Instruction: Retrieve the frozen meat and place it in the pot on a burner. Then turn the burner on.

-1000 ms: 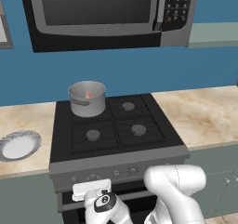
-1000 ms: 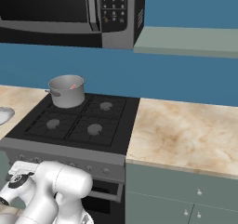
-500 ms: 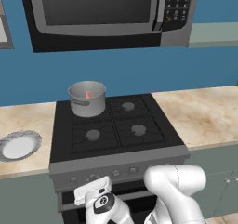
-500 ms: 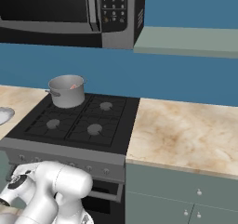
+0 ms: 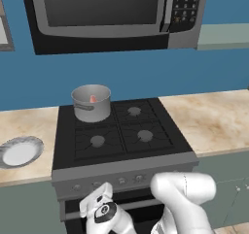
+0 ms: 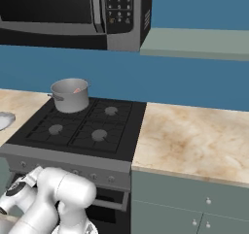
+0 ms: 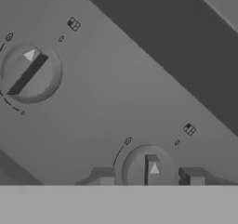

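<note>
The grey pot (image 5: 91, 103) stands on the rear-left burner of the stove, and the reddish frozen meat (image 5: 93, 99) lies inside it. From the right base view I see the same pot (image 6: 71, 95) with the meat (image 6: 77, 90) showing over its rim. My gripper (image 5: 99, 195) hangs low in front of the stove's control panel (image 5: 155, 172). In the hand view the gripper (image 7: 148, 176) is shut on a round knob (image 7: 149, 165), one fingertip on each side. That knob's bar stands turned compared with the neighbouring knob (image 7: 30, 73).
Three burners are bare: rear right (image 5: 133, 111), front left (image 5: 97, 141) and front right (image 5: 145, 135). A white plate (image 5: 19, 151) lies on the counter left of the stove. A microwave (image 5: 112, 12) hangs above. Beige counter (image 5: 214, 121) runs to the right.
My hand has clearly turned in front of the control panel. The pot, the meat and the plate stay where they were.
</note>
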You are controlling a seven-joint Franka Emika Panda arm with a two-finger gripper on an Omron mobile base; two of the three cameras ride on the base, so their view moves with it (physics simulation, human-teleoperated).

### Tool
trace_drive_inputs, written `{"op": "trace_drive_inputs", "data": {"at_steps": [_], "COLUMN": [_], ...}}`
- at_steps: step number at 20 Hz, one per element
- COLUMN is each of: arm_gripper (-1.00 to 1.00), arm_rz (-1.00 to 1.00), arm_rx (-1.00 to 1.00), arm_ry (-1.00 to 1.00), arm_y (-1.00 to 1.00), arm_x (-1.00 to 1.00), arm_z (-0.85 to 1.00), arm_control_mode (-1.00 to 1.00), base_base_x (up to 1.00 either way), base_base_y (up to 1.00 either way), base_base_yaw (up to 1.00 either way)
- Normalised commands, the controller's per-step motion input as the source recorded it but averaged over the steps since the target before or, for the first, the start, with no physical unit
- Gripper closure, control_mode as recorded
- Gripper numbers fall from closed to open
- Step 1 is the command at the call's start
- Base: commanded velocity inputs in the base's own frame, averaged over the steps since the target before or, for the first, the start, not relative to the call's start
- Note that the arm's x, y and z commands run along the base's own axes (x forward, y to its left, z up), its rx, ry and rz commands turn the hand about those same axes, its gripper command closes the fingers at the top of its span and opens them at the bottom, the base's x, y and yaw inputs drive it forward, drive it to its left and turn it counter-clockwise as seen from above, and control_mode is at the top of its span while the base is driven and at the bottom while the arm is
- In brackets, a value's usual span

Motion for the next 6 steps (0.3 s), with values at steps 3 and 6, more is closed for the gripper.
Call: {"op": "trace_drive_inputs", "data": {"at_steps": [3, 6], "arm_gripper": [1.0, 1.0], "arm_rz": [0.0, 0.0], "arm_rx": [-0.33, -0.38], "arm_ry": [0.04, 0.02], "arm_y": [0.0, 0.0], "arm_x": [0.02, 0.04], "arm_z": [-0.24, -0.33], "arm_control_mode": [-1.0, -1.0], "base_base_x": [0.0, 0.0], "base_base_y": [0.0, 0.0], "base_base_yaw": [0.0, 0.0]}}
